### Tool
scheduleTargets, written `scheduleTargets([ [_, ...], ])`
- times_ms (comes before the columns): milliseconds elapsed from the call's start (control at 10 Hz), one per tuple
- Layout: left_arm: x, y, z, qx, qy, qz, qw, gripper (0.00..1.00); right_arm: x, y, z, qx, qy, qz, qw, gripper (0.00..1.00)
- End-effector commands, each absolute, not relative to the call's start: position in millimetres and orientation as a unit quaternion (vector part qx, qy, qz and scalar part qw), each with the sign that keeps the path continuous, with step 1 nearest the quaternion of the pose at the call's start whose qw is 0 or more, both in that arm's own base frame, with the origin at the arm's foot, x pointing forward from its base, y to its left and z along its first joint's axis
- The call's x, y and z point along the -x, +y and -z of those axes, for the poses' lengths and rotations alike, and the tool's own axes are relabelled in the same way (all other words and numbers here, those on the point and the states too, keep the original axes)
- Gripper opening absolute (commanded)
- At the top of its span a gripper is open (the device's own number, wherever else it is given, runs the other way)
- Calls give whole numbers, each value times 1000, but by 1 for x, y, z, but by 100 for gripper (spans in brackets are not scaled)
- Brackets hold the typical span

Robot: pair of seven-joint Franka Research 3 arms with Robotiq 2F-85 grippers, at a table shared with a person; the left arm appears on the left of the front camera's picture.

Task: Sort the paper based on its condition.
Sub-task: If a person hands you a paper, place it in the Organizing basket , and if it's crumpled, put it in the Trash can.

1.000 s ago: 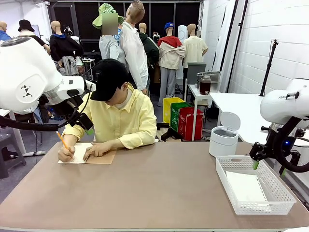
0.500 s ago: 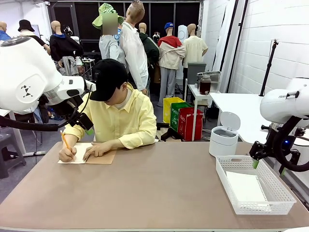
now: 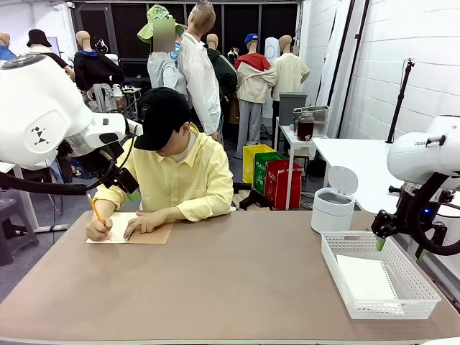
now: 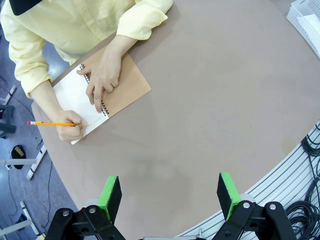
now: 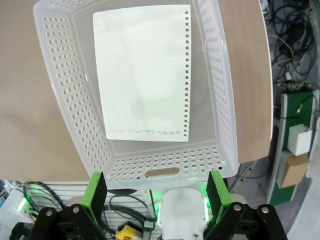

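One sheet of paper (image 5: 145,75), white with a punched edge and a faint written line, lies flat in the white mesh basket (image 5: 60,100). My right gripper (image 5: 156,192) hangs open above the basket's near end, holding nothing. From the front, the paper (image 3: 365,277) rests in the basket (image 3: 338,269) at the table's right, with the right gripper (image 3: 399,248) just beyond it. My left gripper (image 4: 170,195) is open and empty, high over the table's left half. A person's hand presses a spiral notebook (image 4: 127,82) flat while the other hand writes on its white page with an orange pencil (image 4: 52,123).
A small white lidded bin (image 3: 334,208) stands behind the basket at the far right. The person (image 3: 172,180) sits at the far left edge, arms on the table. Bare brown tabletop (image 3: 237,280) spans the middle and front.
The person's pencil hand has shifted slightly while writing. Neither arm has moved, and both grippers stay open.
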State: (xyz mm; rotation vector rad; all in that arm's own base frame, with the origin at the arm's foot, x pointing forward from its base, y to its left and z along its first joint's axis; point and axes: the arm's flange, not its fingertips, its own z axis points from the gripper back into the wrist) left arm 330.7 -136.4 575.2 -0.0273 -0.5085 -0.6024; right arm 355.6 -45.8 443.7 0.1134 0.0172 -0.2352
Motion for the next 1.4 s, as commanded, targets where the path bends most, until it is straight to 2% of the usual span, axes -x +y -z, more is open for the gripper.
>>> scheduleTargets([
  [0,-331,-135,-574,16,-252,293,922,100,-355,-46,-442,-57,12,115,992,100],
  [600,-331,-135,-574,16,-252,293,922,100,-369,-3,-510,-39,-62,43,996,100],
  [1000,-331,-135,-574,16,-252,293,922,100,-374,48,-539,-51,-125,-97,986,100],
  [1200,-331,-135,-574,16,-252,293,922,100,-369,61,-544,-55,-153,-124,979,100],
  [1300,-331,-135,-574,16,-252,293,922,100,-373,58,-546,-37,-121,-92,988,100],
])
